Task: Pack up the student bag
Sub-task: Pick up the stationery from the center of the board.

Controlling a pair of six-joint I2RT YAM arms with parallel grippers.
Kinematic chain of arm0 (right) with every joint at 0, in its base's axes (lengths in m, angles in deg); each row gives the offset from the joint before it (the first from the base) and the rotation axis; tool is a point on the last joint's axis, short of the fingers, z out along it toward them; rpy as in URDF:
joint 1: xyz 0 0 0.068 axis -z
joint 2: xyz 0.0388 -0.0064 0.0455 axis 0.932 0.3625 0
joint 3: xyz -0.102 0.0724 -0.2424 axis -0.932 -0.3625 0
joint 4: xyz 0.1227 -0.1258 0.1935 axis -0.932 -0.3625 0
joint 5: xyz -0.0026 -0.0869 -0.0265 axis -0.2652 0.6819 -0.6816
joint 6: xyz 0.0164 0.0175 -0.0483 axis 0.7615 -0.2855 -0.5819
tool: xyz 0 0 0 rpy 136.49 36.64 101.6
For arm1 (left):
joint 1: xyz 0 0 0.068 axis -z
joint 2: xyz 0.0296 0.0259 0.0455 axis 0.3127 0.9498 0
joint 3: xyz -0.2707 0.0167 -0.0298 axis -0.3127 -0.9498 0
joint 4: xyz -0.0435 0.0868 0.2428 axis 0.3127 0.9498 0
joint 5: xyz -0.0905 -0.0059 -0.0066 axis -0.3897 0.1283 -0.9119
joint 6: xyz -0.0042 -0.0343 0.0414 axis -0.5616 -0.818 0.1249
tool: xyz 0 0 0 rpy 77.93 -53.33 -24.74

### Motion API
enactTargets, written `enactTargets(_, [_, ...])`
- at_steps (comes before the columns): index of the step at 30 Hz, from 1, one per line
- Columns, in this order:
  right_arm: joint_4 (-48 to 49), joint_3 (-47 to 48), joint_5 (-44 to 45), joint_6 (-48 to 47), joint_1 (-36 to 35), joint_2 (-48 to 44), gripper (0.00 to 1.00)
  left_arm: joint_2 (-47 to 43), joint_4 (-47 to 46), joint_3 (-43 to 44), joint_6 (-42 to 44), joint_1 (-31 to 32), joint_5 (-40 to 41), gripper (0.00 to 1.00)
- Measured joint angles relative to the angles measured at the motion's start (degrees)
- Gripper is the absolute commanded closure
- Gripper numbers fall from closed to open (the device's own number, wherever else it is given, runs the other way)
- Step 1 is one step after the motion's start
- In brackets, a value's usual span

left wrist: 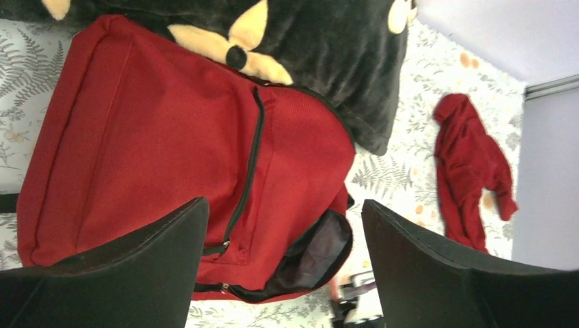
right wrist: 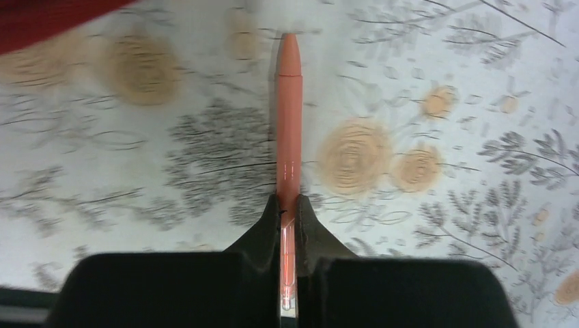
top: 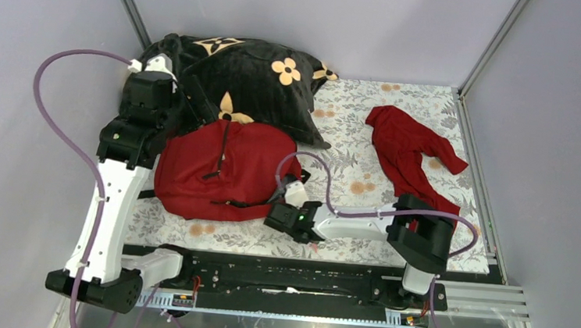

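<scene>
Your right pincer pinches a salmon pen that points to 12 o'clock over the floral cloth. The pen's rear end shows between the fingers. Seen from above, the student bag lies just beside that pincer at 9 o'clock, its top edge tucked under a black flowered blanket. A red garment lies at 2 o'clock. Your left pincer hangs spread above the bag, whose dark pocket mouth is partly cut off.
</scene>
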Motion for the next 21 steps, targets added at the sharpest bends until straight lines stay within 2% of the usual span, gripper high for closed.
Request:
enactTargets(4, [0.00, -4.24, -0.70, 0.00, 4.24, -3.74, 1.00, 3.41, -0.02, -1.36, 2.14, 1.03, 1.49, 0.11])
enactTargets(7, [0.09, -5.79, -2.75, -0.17, 7.72, -6.38, 1.00, 6.34, 0.00, -3.28, 4.02, 3.96, 6.27, 0.02])
enactTargets(12, [3.34, -6.25, -7.34, -1.22, 15.37, -12.28, 1.00, 12.66, 0.02, -8.24, 7.61, 7.10, 11.91, 0.02])
enactTargets(14, [4.44, -5.53, -9.42, -1.62, 18.25, -13.73, 1.00, 15.10, 0.02, -9.55, 8.22, 8.52, 14.99, 0.10])
enactTargets(17, [5.40, -3.21, -11.91, -2.25, 20.83, -14.25, 1.00, 18.32, -0.09, -9.99, 8.83, 11.89, 19.65, 0.31])
enactTargets(21, [6.10, 1.68, -15.43, -3.45, 22.64, -14.25, 1.00, 21.38, -0.35, -9.97, 9.44, 14.45, 23.41, 0.50])
